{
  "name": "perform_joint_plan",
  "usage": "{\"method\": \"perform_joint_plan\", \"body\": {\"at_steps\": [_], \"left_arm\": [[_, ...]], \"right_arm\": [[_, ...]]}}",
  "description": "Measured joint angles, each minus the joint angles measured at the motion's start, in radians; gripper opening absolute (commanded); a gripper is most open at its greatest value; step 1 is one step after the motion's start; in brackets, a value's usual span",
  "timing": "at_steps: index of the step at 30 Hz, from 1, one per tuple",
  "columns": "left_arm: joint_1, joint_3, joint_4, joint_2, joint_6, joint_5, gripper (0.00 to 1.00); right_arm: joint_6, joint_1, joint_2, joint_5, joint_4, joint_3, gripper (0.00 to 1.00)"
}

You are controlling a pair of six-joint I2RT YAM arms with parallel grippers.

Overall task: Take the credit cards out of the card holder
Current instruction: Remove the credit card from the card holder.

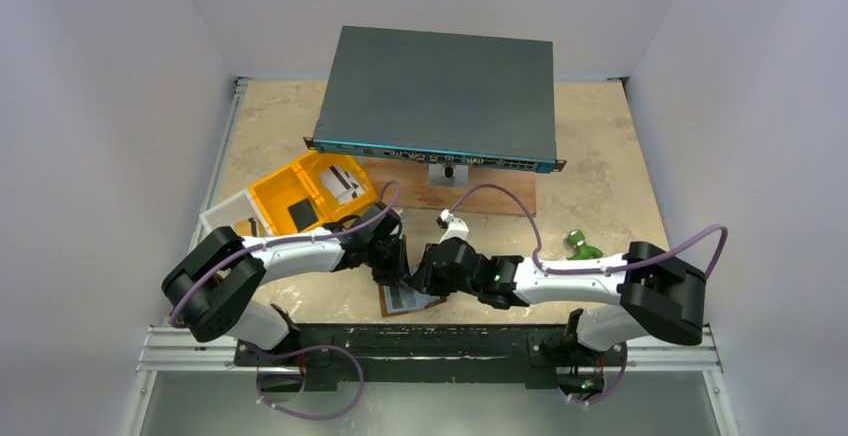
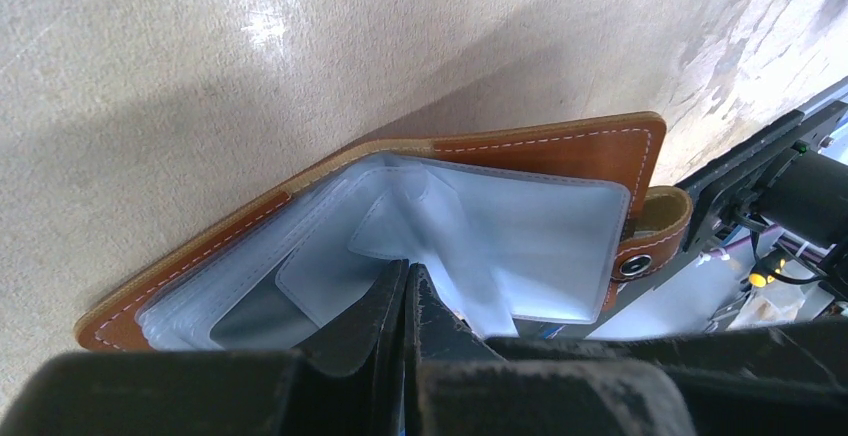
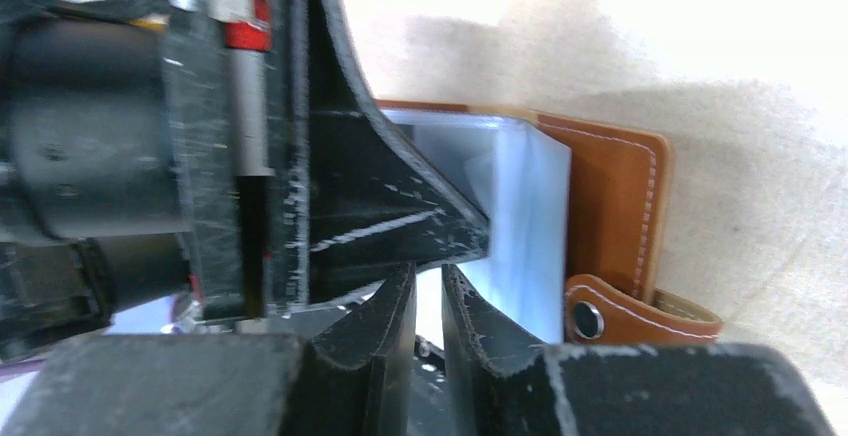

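Note:
The brown leather card holder (image 1: 388,303) lies open at the table's near edge, under both grippers. In the left wrist view its pale clear pockets (image 2: 540,246) fan out, and a dark grey card (image 2: 250,321) sits inside one pocket. My left gripper (image 2: 408,274) is shut, pinching a clear pocket leaf. In the right wrist view the card holder (image 3: 612,186) shows with its snap strap (image 3: 600,318). My right gripper (image 3: 428,272) stands at the pocket edges with a narrow gap between its jaws, right beside the left finger (image 3: 380,206). A white-grey card (image 1: 341,184) and a black card (image 1: 303,214) lie in the yellow tray (image 1: 268,196).
A clear plastic box (image 1: 232,218) stands left of the tray. A large grey network switch (image 1: 440,96) sits on a wooden board at the back. A small green object (image 1: 580,247) lies near the right arm. A metal rail (image 1: 430,341) runs along the near edge.

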Motion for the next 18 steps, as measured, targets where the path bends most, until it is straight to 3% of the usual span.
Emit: {"method": "perform_joint_plan", "body": {"at_steps": [11,18], "left_arm": [[-0.001,0.0,-0.003,-0.006,0.002,-0.001,0.0],[-0.004,-0.011,-0.108,-0.121,0.034,-0.063,0.08]], "right_arm": [[0.006,0.007,0.061,0.005,-0.098,0.002,0.06],[0.037,0.007,0.058,0.021,-0.127,-0.012,0.04]]}}
